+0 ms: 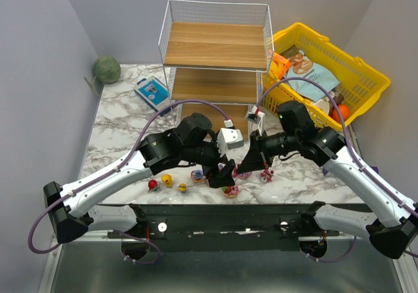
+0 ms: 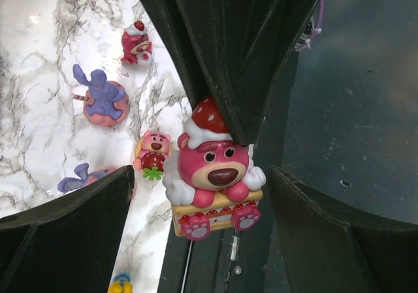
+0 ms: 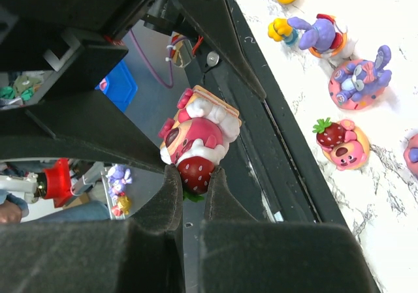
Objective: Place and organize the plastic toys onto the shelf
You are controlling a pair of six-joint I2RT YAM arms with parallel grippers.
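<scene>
My right gripper (image 3: 194,179) is shut on the red strawberry on top of a pink bear-on-cake toy (image 3: 196,133). The toy hangs over the table's front rail. My left gripper (image 2: 201,175) is open around the same toy (image 2: 215,179), a finger (image 2: 72,234) on each side with gaps showing. From above, the toy (image 1: 230,190) sits at the front edge between both arms. Other plastic toys lie on the marble: a purple bunny on a pink donut (image 2: 101,98), a small bear with a strawberry (image 2: 153,151), a bear with a strawberry hat (image 2: 136,45), and yellow ones (image 1: 167,179). The shelf (image 1: 215,45) stands at the back.
A yellow basket (image 1: 339,64) of snack packets sits at the back right beside the shelf. A blue-white box (image 1: 151,91) and a green ball (image 1: 106,68) lie at the back left. The black front rail (image 2: 215,260) runs under the held toy.
</scene>
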